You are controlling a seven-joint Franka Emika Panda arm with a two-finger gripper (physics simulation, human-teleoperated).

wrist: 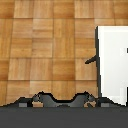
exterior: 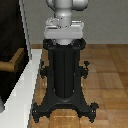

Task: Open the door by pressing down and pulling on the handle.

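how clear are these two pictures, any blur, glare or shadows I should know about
Exterior view: soft and low in detail; the door is nearly black, so the handle stands out only by its brown; no glare; faint shading on the floor under the pedestal. Wrist view: blocky, evenly lit wood floor; the white frame is washed out, and the gripper is in view at the bottom edge.

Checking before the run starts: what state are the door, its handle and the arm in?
door: looks shut, in line with the white frame.
handle: free, nothing touching it.
arm: upright on its pedestal, apart from the handle.
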